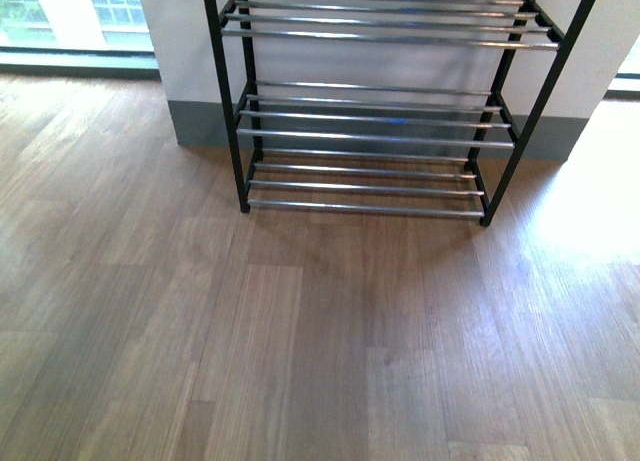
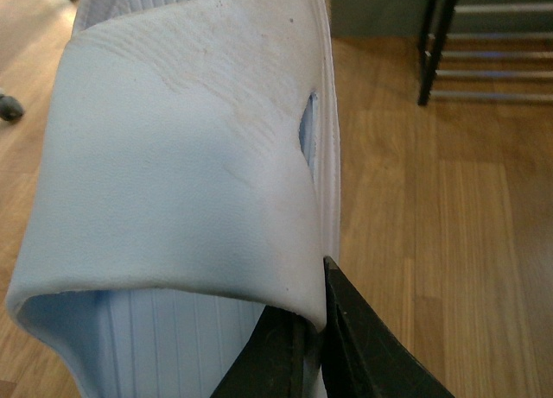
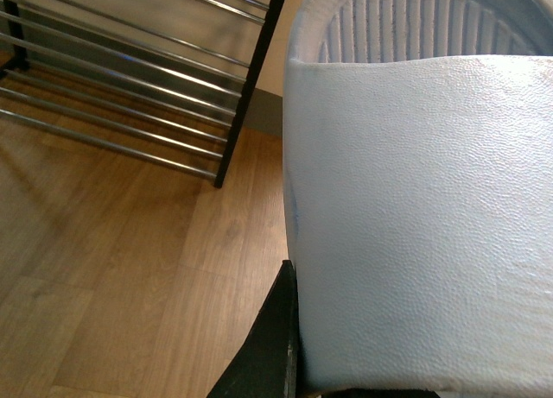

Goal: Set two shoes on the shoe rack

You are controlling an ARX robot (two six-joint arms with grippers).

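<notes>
The two shoes are light blue slide sandals, one in each gripper. In the left wrist view my left gripper (image 2: 315, 294) is shut on the strap edge of one sandal (image 2: 173, 173), whose strap is scuffed and split at the side. In the right wrist view my right gripper (image 3: 294, 329) is shut on the strap edge of the other sandal (image 3: 415, 217); only one black finger (image 3: 276, 337) shows. The shoe rack (image 1: 370, 133), with a black frame and silver rods, stands against the wall with bare shelves. Neither arm nor sandal appears in the front view.
Wooden floor (image 1: 300, 331) stretches in front of the rack. A white wall with grey skirting (image 1: 200, 121) is behind it, and a window (image 1: 60, 21) is at far left. The rack's corner post (image 3: 246, 87) is close to the right sandal. A small dark object (image 2: 9, 109) lies on the floor.
</notes>
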